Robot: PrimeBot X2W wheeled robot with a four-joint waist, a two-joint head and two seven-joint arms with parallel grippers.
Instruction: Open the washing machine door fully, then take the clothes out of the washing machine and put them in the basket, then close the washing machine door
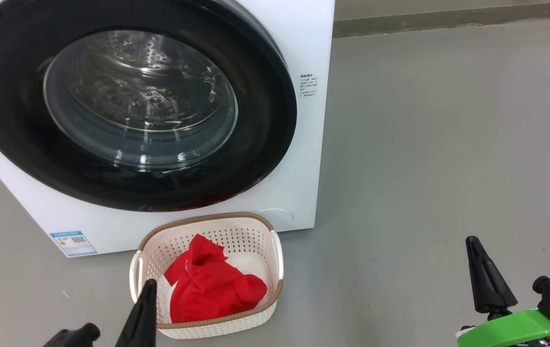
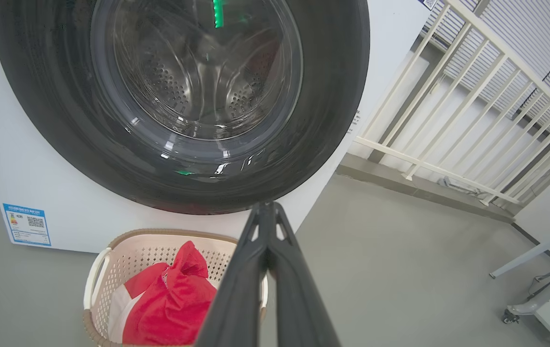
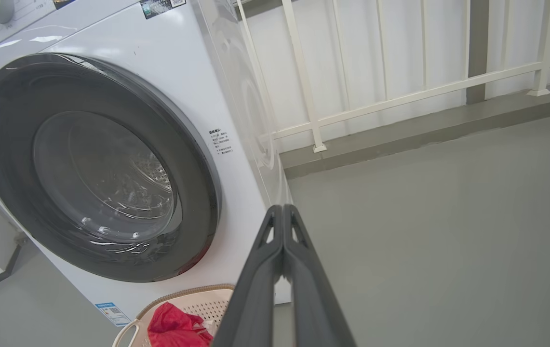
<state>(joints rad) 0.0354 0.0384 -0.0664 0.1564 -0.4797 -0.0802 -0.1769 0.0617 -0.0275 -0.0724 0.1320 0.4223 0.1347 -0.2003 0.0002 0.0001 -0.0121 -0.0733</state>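
- Washing machine door (image 1: 140, 101) looks flush against the white front of the washing machine (image 1: 311, 144); whether its latch has caught cannot be told.
- Red clothes (image 1: 212, 284) lie in the basket (image 1: 207, 218), which stands on the floor at 6 o'clock below the door. The drum seen through the glass looks bare, so I judge only the closing step may need checking.
- Left gripper (image 2: 266, 209) sits at 7 o'clock in the head view, just beside the basket, with its fingers pressed together on nothing.
- Right gripper (image 3: 283, 209) sits at 4 o'clock, well apart from the machine, likewise clenched and empty.
- If the door needs seating, push squarely on the glossy black rim, not the bulging glass, and approach from above the basket to avoid knocking it.
- A blue label (image 1: 73, 242) with a QR code sits at 7 o'clock of the door, and small print (image 1: 308, 86) at 3 o'clock. Both are too small to read.
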